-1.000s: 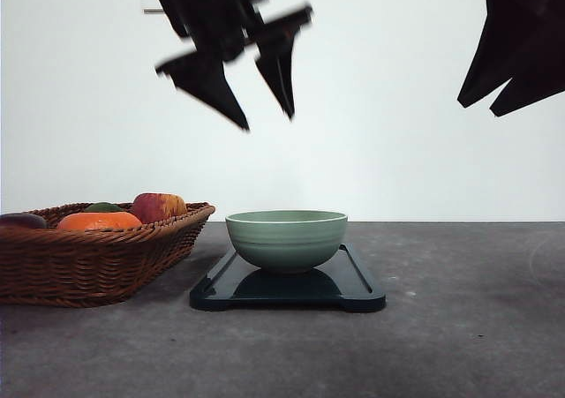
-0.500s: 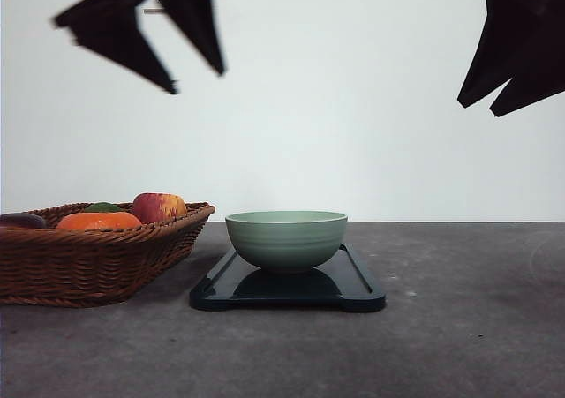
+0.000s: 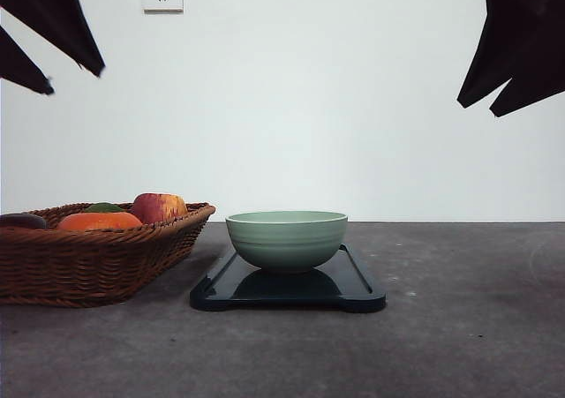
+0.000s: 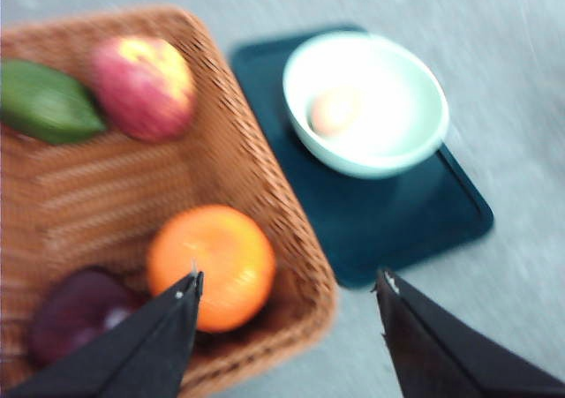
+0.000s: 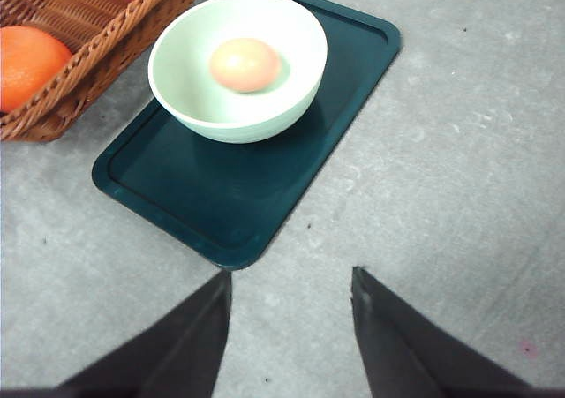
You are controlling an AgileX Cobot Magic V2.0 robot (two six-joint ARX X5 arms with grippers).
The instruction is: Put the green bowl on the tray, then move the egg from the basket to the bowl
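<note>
In the front view the green bowl [image 3: 286, 239] stands on the tray [image 3: 362, 290] on the grey table [image 3: 459, 327], with the basket [image 3: 97, 261] just beside the tray; the left gripper [image 3: 44, 54] and the right gripper [image 3: 512, 71] hang high at the upper corners, well apart from everything. In the left wrist view the left gripper's fingers [image 4: 150, 345] are spread wide and empty over the basket's orange [image 4: 212, 266], apple [image 4: 143, 86], green fruit [image 4: 44, 105] and dark purple fruit [image 4: 75, 314]. In the right wrist view the egg [image 5: 245, 64] lies inside the bowl, and the right gripper's fingers [image 5: 185, 345] stand apart, holding nothing.
</note>
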